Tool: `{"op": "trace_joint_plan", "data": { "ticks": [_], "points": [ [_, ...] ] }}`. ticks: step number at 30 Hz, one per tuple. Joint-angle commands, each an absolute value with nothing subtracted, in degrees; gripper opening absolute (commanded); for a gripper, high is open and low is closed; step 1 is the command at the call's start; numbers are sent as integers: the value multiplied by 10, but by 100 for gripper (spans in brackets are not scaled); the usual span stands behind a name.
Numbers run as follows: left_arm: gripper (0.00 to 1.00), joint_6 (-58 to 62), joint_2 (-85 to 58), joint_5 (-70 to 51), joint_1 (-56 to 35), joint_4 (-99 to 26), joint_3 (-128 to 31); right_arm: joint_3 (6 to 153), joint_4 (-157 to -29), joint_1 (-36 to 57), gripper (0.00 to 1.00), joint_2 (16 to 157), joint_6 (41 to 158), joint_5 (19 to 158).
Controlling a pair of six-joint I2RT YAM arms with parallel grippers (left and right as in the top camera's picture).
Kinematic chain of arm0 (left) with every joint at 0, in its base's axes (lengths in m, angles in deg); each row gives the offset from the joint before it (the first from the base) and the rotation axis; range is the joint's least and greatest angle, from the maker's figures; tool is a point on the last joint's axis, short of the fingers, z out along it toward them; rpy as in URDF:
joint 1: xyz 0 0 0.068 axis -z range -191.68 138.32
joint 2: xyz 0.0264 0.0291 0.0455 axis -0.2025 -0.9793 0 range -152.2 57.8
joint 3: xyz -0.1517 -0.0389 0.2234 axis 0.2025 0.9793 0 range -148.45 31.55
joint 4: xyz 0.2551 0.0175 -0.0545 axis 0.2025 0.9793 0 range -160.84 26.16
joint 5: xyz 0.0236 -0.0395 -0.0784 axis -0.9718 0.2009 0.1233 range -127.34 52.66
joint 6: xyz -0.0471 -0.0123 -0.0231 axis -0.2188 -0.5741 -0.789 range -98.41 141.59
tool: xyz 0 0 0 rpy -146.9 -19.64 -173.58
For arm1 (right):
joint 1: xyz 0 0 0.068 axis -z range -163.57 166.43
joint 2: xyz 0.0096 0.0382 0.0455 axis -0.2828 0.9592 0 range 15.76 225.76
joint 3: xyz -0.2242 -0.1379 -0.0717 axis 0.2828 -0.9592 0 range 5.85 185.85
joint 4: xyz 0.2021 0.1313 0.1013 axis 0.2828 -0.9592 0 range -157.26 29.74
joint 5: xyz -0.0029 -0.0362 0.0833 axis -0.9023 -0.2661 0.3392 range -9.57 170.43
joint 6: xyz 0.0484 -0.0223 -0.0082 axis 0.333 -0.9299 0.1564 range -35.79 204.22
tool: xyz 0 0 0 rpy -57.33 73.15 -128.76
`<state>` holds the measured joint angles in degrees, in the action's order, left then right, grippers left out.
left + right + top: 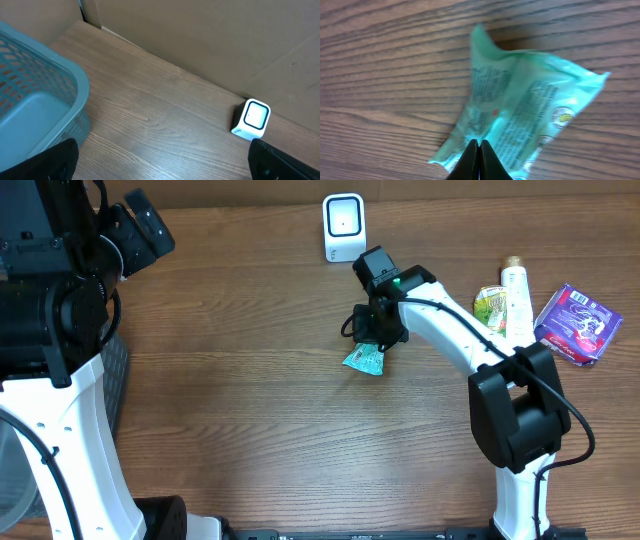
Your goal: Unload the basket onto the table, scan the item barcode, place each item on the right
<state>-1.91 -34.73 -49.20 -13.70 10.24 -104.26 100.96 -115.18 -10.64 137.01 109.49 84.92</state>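
The right tool (478, 148) is pinching its fingers together on one edge of the green packet (520, 100). The packet is sitting crumpled around the middle of the surface (250, 410), a little toward the far edge; whether it is resting or just lifted, I cannot tell. The scanner (343, 226) is standing by the far edge, near the packet but apart from it. The grasp is looking made, while carrying the packet over and showing its barcode to the scanner window is looking undone. The left tool (162, 160) is hanging with fingers wide apart toward the far left corner, near the basket (35, 105), holding nothing.
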Motion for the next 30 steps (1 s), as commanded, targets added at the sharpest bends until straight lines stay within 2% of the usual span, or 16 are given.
{"op": "trace_joint_plan", "data": {
  "ticks": [1, 14, 15, 17, 18, 19, 20, 21, 24, 30],
  "points": [
    [100, -6, -351, -497, -139, 102, -1046, 999, -1139, -104, 4, 1348, 1100, 851],
    [100, -6, -351, -498, -139, 102, -1046, 909, -1020, -128, 5, 1366, 1102, 868],
    [100, -6, -351, -498, -139, 102, -1046, 905, -1011, -129, 12, 1369, 1101, 875],
    [100, -6, -351, -498, -139, 102, -1046, 903, -1000, -129, 40, 1377, 1101, 893],
    [99, -6, -351, -498, -139, 102, -1046, 903, -997, -129, 60, 1381, 1101, 901],
    [100, -6, -351, -498, -139, 102, -1046, 903, -995, -129, 76, 1383, 1101, 910],
    [100, -6, -351, -498, -139, 102, -1046, 903, -994, -129, 86, 1386, 1101, 913],
    [99, -6, -351, -498, -139, 102, -1046, 903, -995, -129, 91, 1386, 1099, 915],
    [100, -6, -351, -497, -139, 102, -1046, 903, -995, -129, 96, 1386, 1099, 915],
    [100, -6, -351, -498, -139, 102, -1046, 922, -1002, -127, 97, 1381, 1094, 914]
  ]
}}
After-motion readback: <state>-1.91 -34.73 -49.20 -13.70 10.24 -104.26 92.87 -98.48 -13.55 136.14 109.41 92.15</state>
